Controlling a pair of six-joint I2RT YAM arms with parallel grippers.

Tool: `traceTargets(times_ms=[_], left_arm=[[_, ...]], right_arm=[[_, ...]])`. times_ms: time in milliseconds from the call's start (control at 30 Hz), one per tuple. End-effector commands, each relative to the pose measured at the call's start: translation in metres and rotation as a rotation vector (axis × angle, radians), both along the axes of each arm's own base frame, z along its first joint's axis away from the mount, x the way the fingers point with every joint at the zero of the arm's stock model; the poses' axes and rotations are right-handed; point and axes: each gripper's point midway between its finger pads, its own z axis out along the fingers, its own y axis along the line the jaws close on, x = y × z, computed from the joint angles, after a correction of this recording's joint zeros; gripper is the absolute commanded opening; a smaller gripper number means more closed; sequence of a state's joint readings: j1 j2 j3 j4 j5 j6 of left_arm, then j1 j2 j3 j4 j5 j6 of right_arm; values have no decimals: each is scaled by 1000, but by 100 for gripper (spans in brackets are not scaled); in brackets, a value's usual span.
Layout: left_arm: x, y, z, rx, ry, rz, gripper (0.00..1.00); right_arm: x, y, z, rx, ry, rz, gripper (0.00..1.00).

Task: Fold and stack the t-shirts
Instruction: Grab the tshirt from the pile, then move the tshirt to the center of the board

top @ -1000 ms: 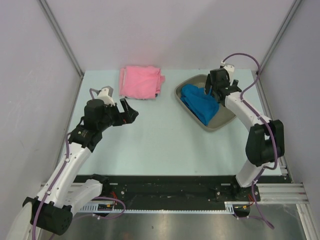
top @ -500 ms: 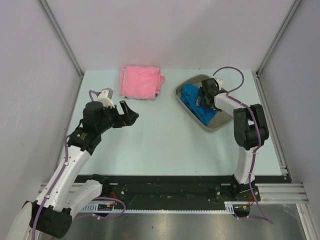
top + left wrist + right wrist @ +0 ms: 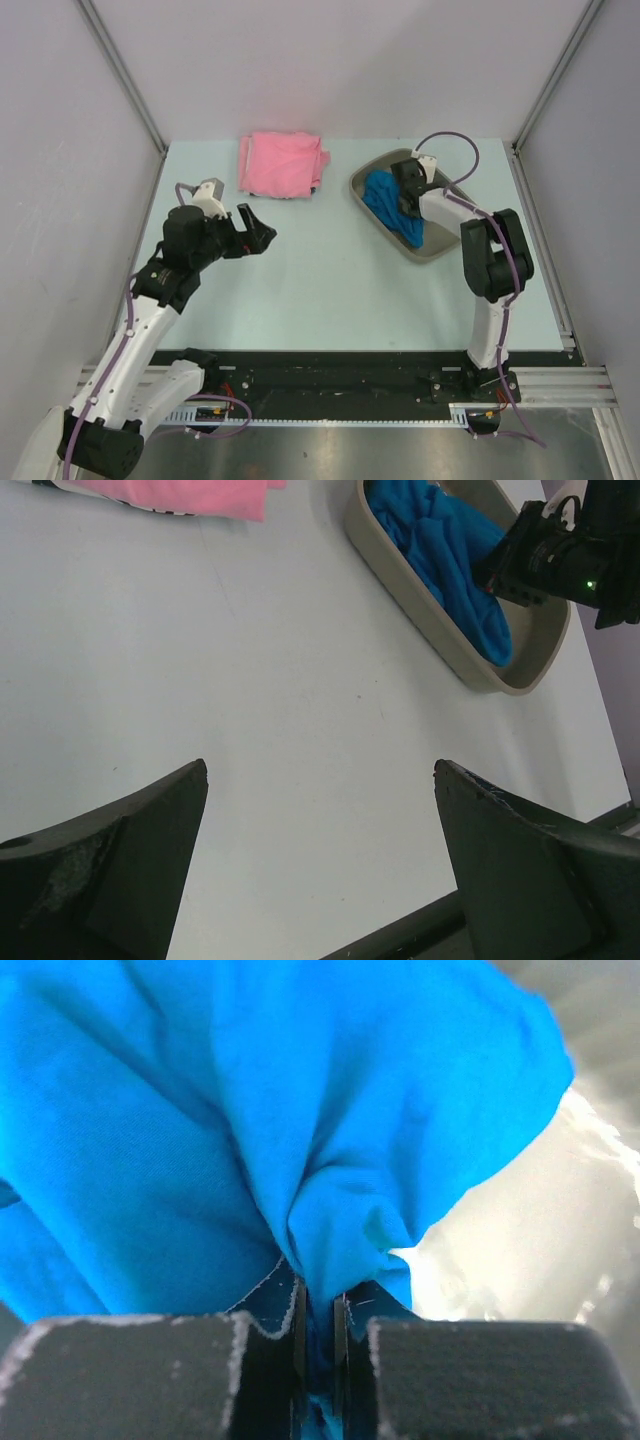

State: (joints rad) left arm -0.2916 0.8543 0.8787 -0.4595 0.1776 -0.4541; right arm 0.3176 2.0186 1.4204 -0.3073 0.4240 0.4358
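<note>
Cloth is pinched in my right end effector [image 3: 318,1335]: the dark, matte fingers with worn pale edges are clenched on a fold of the blue t-shirt [image 3: 250,1110]. Soft knit fabric bunches up from the nip in deep creases. The shirt lies crumpled inside the grey-beige tray [image 3: 440,245], a smooth plastic shell with rounded corners set at an angle on the pale tabletop [image 3: 330,280]. My left end effector [image 3: 252,228] hangs released, jaws wide, above the tabletop and well apart from the tray. Farther back, the pink t-shirt [image 3: 282,163] rests folded in a rough square with uneven edges, near the tray's left side.
</note>
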Motion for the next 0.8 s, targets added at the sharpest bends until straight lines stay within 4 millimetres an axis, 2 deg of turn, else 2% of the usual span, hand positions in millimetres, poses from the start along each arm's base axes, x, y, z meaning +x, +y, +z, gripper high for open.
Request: traceTargets(times_ms=[0,33,67,100,133,167,200,233,300,333,367,400,467,533,567,600,633,667,700,767], left_arm=[[-7,2,11,-15,-33,4,100],[-7,3,13,-18,-40,9,100],[-9,3,14,-22,-40,11,100],[-9,3,15,-24,-44,11,100],[-11,5,19,-28,-55,18,100],[-12,6,18,-29,-49,24,100],[-13,7,19,-28,-51,30,100],[-14,8,21,-32,-57,34,100],[-17,10,23,-38,-59,46,100],[-18,10,24,-43,-61,48,100],[-21,11,27,-53,-68,53,100],[-22,11,28,-57,-68,56,100],[-25,11,31,-74,-78,57,100],[-26,11,31,-84,-75,60,100],[-27,10,32,-92,-76,61,100],[-28,10,34,-99,-81,60,100],[-28,9,33,-105,-76,57,100],[-28,8,35,-116,-83,54,100],[-29,6,34,-122,-80,45,100],[-30,4,32,-133,-73,38,100]], right_arm=[[-18,15,143,-92,-292,21,0],[-23,21,172,-129,-356,50,0],[-35,42,202,-119,-428,102,0],[-47,52,250,-77,-547,120,0],[-58,58,273,-71,-600,137,0],[-73,77,292,-65,-639,201,0],[-82,81,305,-56,-663,219,0],[-98,82,332,-18,-712,235,0],[-125,101,345,19,-723,310,0],[-138,103,354,35,-738,328,0],[-148,106,356,41,-736,341,0],[-162,116,350,46,-710,382,0],[-177,121,342,63,-678,405,0],[-193,136,322,87,-619,471,0],[-196,141,303,75,-571,486,0],[-200,142,282,52,-514,495,10],[-201,143,264,44,-470,491,36],[-202,143,247,33,-426,475,81],[-204,139,213,-32,-341,474,99],[-209,138,190,-42,-286,454,100]])
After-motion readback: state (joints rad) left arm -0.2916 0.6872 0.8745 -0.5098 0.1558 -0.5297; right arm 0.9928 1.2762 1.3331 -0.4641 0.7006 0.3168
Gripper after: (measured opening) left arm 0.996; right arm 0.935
